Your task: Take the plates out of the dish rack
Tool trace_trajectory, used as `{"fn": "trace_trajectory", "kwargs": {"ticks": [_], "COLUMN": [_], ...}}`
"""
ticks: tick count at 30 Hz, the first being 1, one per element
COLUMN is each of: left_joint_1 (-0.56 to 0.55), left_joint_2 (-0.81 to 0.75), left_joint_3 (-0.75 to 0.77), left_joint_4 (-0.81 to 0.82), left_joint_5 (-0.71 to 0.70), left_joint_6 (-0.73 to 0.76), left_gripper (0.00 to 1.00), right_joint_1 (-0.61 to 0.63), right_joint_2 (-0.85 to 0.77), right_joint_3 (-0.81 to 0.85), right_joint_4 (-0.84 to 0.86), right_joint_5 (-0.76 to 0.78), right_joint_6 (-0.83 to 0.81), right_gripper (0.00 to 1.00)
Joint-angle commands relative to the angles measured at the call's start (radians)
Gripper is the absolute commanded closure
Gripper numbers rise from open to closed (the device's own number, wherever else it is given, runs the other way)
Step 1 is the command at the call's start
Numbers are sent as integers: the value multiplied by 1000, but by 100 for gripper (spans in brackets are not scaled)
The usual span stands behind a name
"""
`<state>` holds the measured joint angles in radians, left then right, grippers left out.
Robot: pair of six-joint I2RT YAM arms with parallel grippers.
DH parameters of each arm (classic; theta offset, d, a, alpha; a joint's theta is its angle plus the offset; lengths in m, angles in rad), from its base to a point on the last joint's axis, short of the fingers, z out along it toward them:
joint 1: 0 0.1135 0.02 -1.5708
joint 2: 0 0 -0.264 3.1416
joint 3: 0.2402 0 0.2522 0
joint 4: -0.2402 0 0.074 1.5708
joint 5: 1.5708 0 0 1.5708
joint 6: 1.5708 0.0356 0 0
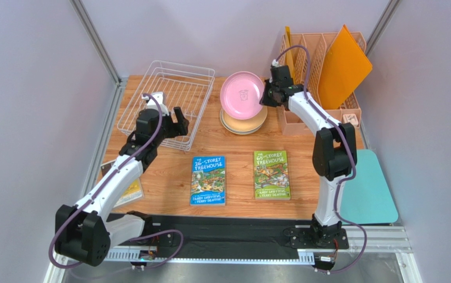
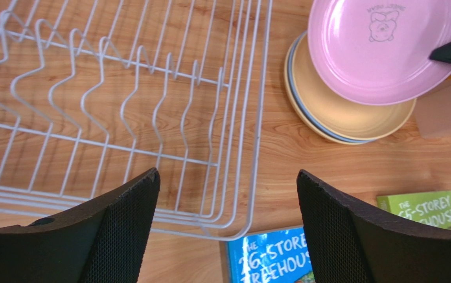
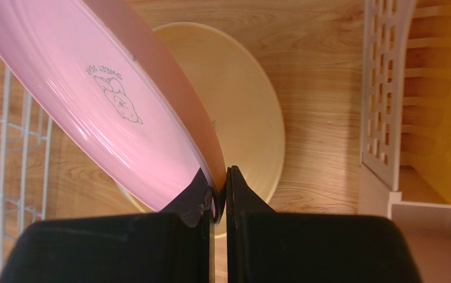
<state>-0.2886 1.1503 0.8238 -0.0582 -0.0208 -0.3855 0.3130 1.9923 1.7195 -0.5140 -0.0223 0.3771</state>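
Around: a blue book (image 1: 209, 180) and a green book (image 1: 271, 174) are lying before the dish rack (image 1: 168, 88); a peach organizer (image 1: 310, 59) is standing beside the right arm.
Right gripper (image 3: 219, 186): fingers are pinching the rim of the pink plate (image 3: 109, 106), tilted over the stacked plates (image 1: 243, 125).
Left gripper (image 2: 226, 177): fingers are gaping wide, holding nothing, over the rack's corner.

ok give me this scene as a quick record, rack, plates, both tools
dish rack: far left, no plates seen in it
pink plate: tilted over the stack, gripped by its rim
plate stack: tan on top, a blue rim below, lying flat right of the rack
right tool: shut on the pink plate
left tool: open, empty, over the rack's near right corner
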Motion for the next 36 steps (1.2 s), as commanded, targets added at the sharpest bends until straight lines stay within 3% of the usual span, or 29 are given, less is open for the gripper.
{"fn": "trace_trajectory", "kwargs": {"ticks": [1,8,15,18,22,27,36], "left_joint_1": [-4,-4,-4,-4,-4,-4,-4], "left_joint_2": [-79,-107,-101,-104,-107,-100,-130], "left_joint_3": [-49,-69,-72,-74,-65,-41,-49], "left_joint_4": [52,92,84,83,66,26,20], "left_joint_5": [-128,-165,-159,-162,-159,-139,-107], "left_joint_6": [106,131,120,119,122,117,108], "left_gripper": [8,1,1,1,1,1,1], "right_joint_1": [-17,-25,-23,-23,-22,18,93], "right_joint_2": [57,85,76,65,13,-126,-393], "right_joint_3": [87,94,49,34,-6,-107,-351], "right_joint_4": [-40,-50,-60,-70,-75,-86,55], "right_joint_5": [7,-1,-63,-96,-128,20,318], "right_joint_6": [13,8,3,0,-15,-72,-172], "right_gripper": [98,92,75,73,60,50,47]}}
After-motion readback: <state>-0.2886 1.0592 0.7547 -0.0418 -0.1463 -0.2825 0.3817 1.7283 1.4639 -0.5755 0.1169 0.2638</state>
